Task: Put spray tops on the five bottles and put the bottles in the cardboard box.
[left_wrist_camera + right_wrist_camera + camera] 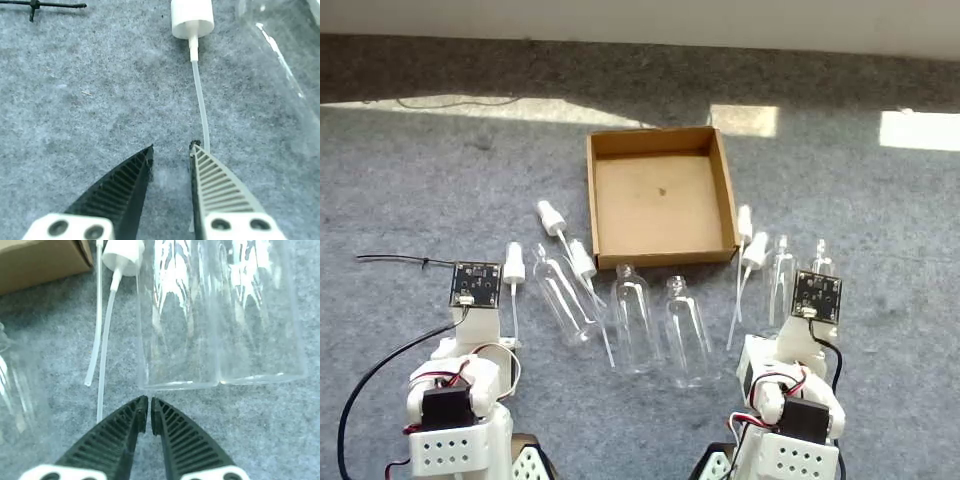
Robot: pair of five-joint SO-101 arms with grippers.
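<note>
Grey felt-like matting [440,180] covers the table you are working at. Your cardboard box [640,215] sits open at upper centre of the high view, and all five bottles lie outside it. Just below the box, three clear bottles [633,320] lie side by side with their necks toward it. Two more bottles [778,280] lie at the right, near the box's lower right corner. Three spray tops [582,258] lie loose at the box's lower left, the leftmost spray top [513,265] just above your left arm [460,420]. Two further tops [755,250] lie between the box and the right-hand pair. A black cable tie [395,260] lies at mid left.

Your left gripper [172,150] has its jaws a little apart and grips nothing; that leftmost top's tube runs right alongside its pale jaw. Your right gripper [146,407] is almost closed on nothing, its tips just short of the right-hand bottles' bases.
</note>
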